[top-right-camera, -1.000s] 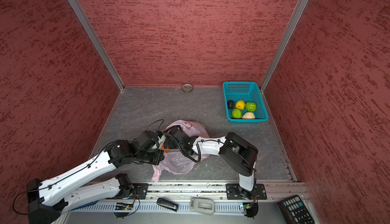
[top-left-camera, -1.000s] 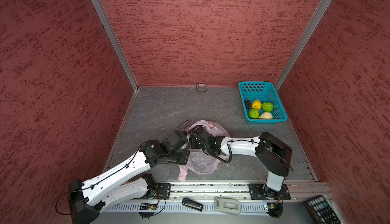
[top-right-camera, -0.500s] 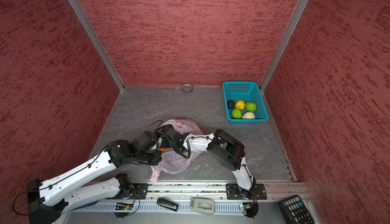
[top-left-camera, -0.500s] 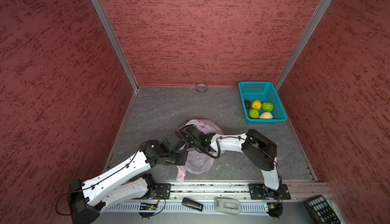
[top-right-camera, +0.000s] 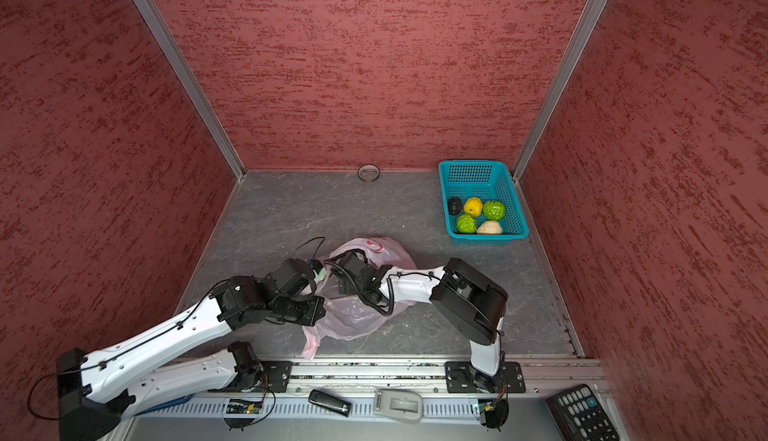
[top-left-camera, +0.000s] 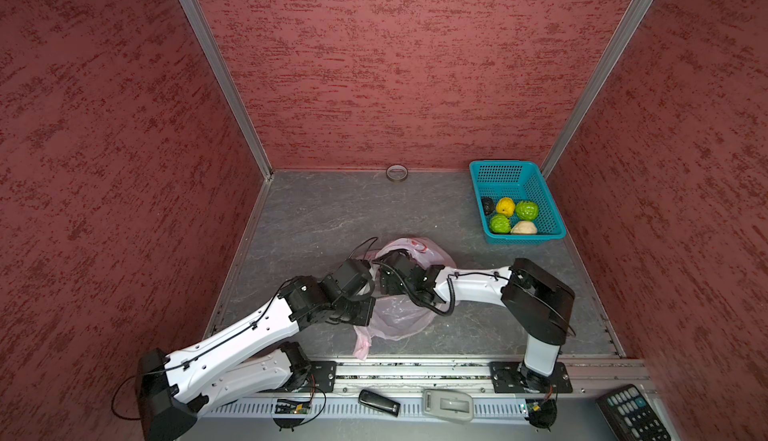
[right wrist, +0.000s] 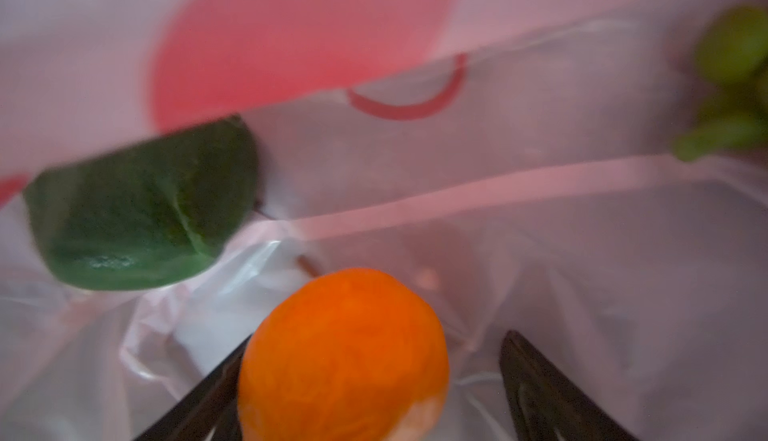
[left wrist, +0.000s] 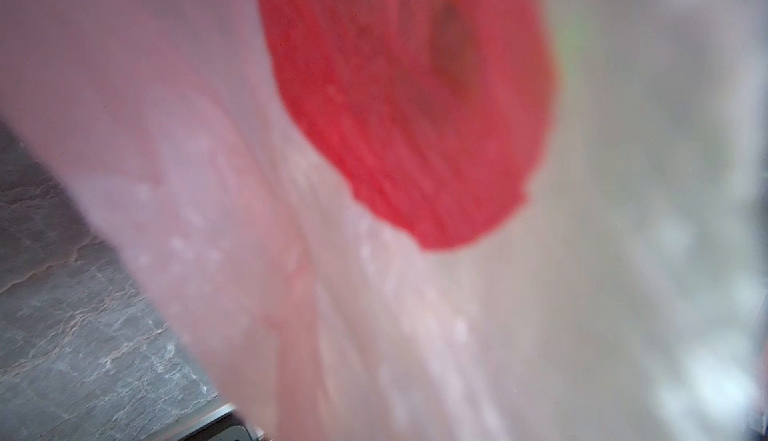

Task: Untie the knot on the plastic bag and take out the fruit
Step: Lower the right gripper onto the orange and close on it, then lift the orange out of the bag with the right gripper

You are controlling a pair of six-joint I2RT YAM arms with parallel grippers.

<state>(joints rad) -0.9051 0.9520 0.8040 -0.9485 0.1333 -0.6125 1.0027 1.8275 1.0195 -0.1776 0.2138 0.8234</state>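
Observation:
The pale pink plastic bag (top-left-camera: pixel 399 318) (top-right-camera: pixel 357 314) lies crumpled on the grey floor in both top views. My right gripper (right wrist: pixel 376 339) is inside its mouth and open. An orange fruit (right wrist: pixel 345 356) sits between the fingers (right wrist: pixel 536 380), against one finger with a gap to the other. A dark green fruit (right wrist: pixel 141 218) and a bright green one (right wrist: pixel 735 48) lie deeper in the bag. My left gripper (top-left-camera: pixel 365 293) is shut on the bag's left edge, and pink film with red print (left wrist: pixel 407 98) covers its camera and hides its fingers. The knot is out of view.
A teal basket (top-left-camera: pixel 552 227) at the back right holds several fruits: green, yellow, beige and blackish. A tape ring (top-left-camera: pixel 397 172) lies against the back wall. Red walls enclose three sides. A metal rail (top-left-camera: pixel 415 370) with the arm bases runs along the front.
My right gripper has pushed a little deeper into the bag, its elbow swinging in and back out, and its jaws have narrowed slightly. The left arm has stayed put.

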